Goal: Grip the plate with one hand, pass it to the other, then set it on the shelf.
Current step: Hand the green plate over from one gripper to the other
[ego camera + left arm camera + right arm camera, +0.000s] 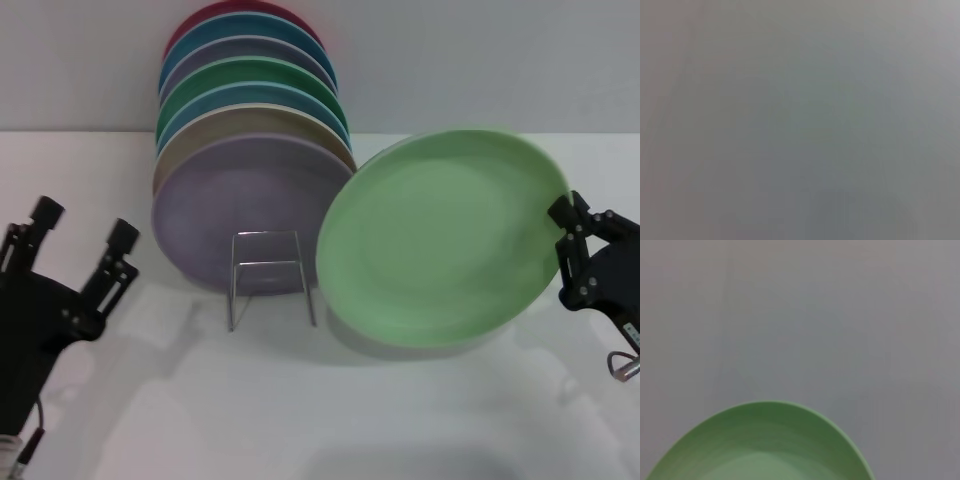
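The pale mint-green plate (440, 240) is held up on edge, tilted, its face toward me, right of the wire shelf (268, 264). My right gripper (570, 252) is shut on the plate's right rim at the right edge of the head view. Part of the plate also shows in the right wrist view (760, 450) against a plain grey background. My left gripper (84, 222) is open and empty at the lower left, well apart from the plate. The left wrist view shows only a blank grey surface.
The shelf holds a row of several upright plates, with a lilac plate (225, 210) at the front and a darker green plate (250, 72) farther back. The shelf's front wire loop stands before the lilac plate. The white table (320, 420) lies below.
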